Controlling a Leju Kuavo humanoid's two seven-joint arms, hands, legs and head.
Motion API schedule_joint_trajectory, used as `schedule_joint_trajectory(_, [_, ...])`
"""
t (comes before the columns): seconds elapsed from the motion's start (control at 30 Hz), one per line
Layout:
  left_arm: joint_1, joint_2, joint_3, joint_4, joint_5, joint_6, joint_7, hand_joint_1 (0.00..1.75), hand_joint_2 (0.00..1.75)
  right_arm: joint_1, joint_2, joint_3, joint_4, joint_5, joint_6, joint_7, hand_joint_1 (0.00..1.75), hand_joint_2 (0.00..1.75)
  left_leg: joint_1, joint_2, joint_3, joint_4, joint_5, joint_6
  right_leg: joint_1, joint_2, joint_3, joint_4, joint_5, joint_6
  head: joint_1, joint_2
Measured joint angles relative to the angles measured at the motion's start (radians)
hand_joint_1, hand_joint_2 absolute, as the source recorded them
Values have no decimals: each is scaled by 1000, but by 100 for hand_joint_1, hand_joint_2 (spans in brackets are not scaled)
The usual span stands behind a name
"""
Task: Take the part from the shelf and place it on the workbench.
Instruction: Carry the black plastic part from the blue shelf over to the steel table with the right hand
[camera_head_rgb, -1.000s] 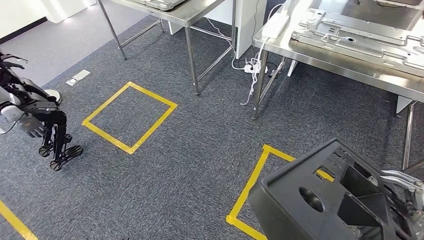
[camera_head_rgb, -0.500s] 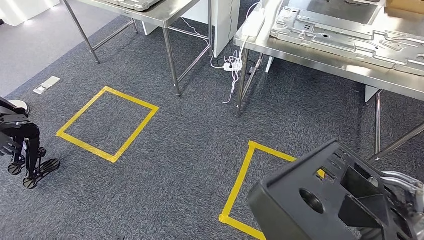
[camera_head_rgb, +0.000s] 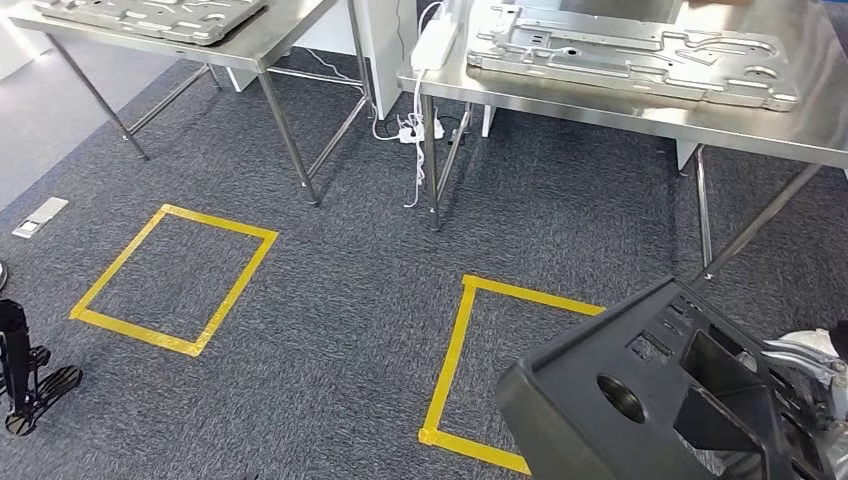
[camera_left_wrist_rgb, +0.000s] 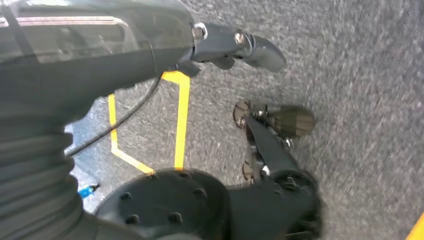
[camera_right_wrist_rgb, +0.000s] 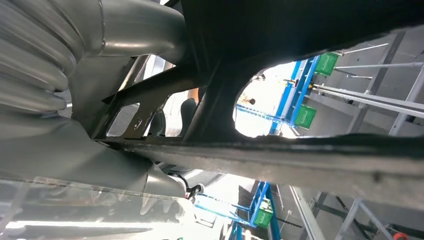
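The part is a big black plastic housing (camera_head_rgb: 640, 400) with a round hole and square openings, low at the right of the head view. My right hand (camera_head_rgb: 812, 362) grips it at its far right side, where silvery hand parts show behind it. In the right wrist view the part's dark ribs (camera_right_wrist_rgb: 300, 30) cross close in front of my right hand (camera_right_wrist_rgb: 115, 30). My left hand (camera_head_rgb: 24, 368) hangs low at the left, dark fingers apart and holding nothing; the left wrist view has this left hand (camera_left_wrist_rgb: 265, 150) over carpet. The steel workbench (camera_head_rgb: 610, 108) stands ahead at the upper right.
A stamped metal panel (camera_head_rgb: 620, 50) covers much of the workbench. A second steel table (camera_head_rgb: 250, 45) with another panel stands at the upper left. White cables and a power strip (camera_head_rgb: 415, 130) hang between them. Yellow tape squares (camera_head_rgb: 170, 280) mark the grey carpet.
The camera has turned: tables and tape squares have shifted left and down in the picture. My left hand now appears in the lower left corner. The part stays in my right hand.
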Motion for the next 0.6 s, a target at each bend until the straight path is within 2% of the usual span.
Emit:
schedule_joint_trajectory(0.03, [2, 0, 0, 0, 0, 0, 0, 0, 175, 0, 0, 0, 0, 0, 0, 0, 110, 175, 0, -8, -34, 72, -29, 0, 1, 8, 0, 0, 0, -3, -4, 0])
schedule_joint_trajectory(0.07, [3, 0, 0, 0, 0, 0, 0, 0, 175, -1, 0, 0, 0, 0, 0, 0, 110, 175, 0, -12, -61, 125, -44, 1, 2, 16, 0, 0, 0, -5, -6, 0])
schedule_joint_trajectory(0.1, [4, 0, 1, 0, 0, 0, 0, 0, 175, 0, 0, 0, 0, 0, 0, 0, 110, 175, 0, -15, -74, 146, -40, 2, 3, 26, 0, 1, 0, -5, -9, 0])
schedule_joint_trajectory(0.13, [5, 0, 1, 0, 1, 0, 0, 0, 175, 0, 0, 0, 0, 0, 0, 0, 110, 175, 0, -17, -67, 123, -15, 4, 3, 36, 2, 1, 0, -5, -11, 0])
schedule_joint_trajectory(0.17, [5, 0, 1, 0, 1, -1, 0, 0, 175, -1, 0, 0, 0, 0, 0, 0, 110, 175, 0, -24, -44, 64, 24, 7, 3, 46, 4, 1, -1, -5, -13, 0])
schedule_joint_trajectory(0.23, [4, 0, 1, 0, 3, -2, -2, 0, 175, -1, 0, 0, 0, 1, 0, 0, 110, 175, -2, -62, 14, -79, 93, 16, 1, 65, 5, 1, -1, -2, -14, 0])
schedule_joint_trajectory(0.27, [4, 0, 1, 0, 3, -2, -2, 0, 175, -2, 0, 0, 0, 1, 0, 0, 110, 175, -4, -79, 31, -124, 108, 18, 0, 74, 3, 1, 0, 2, -13, 0])
schedule_joint_trajectory(0.3, [4, 0, 1, 0, 3, -2, -3, 0, 175, -2, 0, 0, 0, 2, 0, 0, 110, 175, -7, -90, 38, -144, 112, 20, -2, 82, -1, 0, 2, 8, -12, 0])
schedule_joint_trajectory(0.37, [4, -1, 1, 0, 3, -2, -3, 0, 175, -1, 0, 0, 0, 3, 1, 0, 110, 175, -9, -79, 40, -152, 113, 24, -5, 97, -5, -5, 6, 22, -13, 0])
schedule_joint_trajectory(0.43, [3, -3, 1, 0, 4, -2, -4, 0, 175, -2, 0, 1, 0, 3, 1, 0, 110, 175, -5, -60, 43, -163, 120, 30, -1, 79, -19, 14, -8, 31, -7, 0])
schedule_joint_trajectory(0.47, [3, -3, 2, 0, 5, -2, -4, 0, 175, -3, 0, 1, 0, 4, 1, 0, 110, 175, -3, -48, 44, -168, 123, 33, 1, 62, -38, 51, -32, 32, 1, 0])
schedule_joint_trajectory(0.53, [4, -4, 2, 0, 5, -2, -3, 0, 175, -5, 0, 2, 0, 4, 1, 1, 110, 175, -5, -25, 43, -168, 123, 35, 4, 33, -100, 178, -97, 33, 16, 0])
schedule_joint_trajectory(0.57, [4, -4, 2, 0, 6, -2, -3, 0, 175, -5, 0, 2, 0, 5, 2, 1, 110, 175, -5, -13, 43, -168, 122, 36, 4, 28, -129, 239, -120, 34, 20, 0])
schedule_joint_trajectory(0.6, [4, -4, 2, 0, 5, -2, -3, 0, 175, -5, 0, 2, 0, 6, 2, 1, 110, 175, -5, -2, 43, -168, 121, 36, 4, 25, -144, 271, -124, 35, 21, 0])
